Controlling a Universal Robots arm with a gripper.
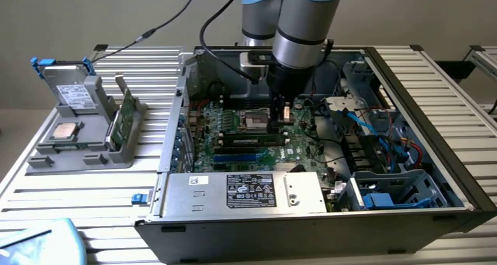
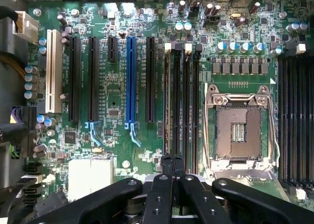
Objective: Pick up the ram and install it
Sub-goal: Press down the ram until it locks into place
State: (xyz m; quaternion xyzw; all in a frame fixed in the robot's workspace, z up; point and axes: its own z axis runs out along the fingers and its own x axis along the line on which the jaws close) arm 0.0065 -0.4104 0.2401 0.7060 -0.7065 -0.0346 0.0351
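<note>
the gripper (image 1: 279, 124) hangs low inside the open computer case (image 1: 311, 236), fingers pressed tight together, tips close over the motherboard (image 2: 142, 155). the ram (image 1: 250, 140) lies along a memory slot beside the cpu socket (image 2: 239, 130) — one end near the fingertips, contact unclear.

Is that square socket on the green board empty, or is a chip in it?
Empty. The CPU socket on the motherboard shows its bare dark contact bed, with no chip seated in it.
</note>
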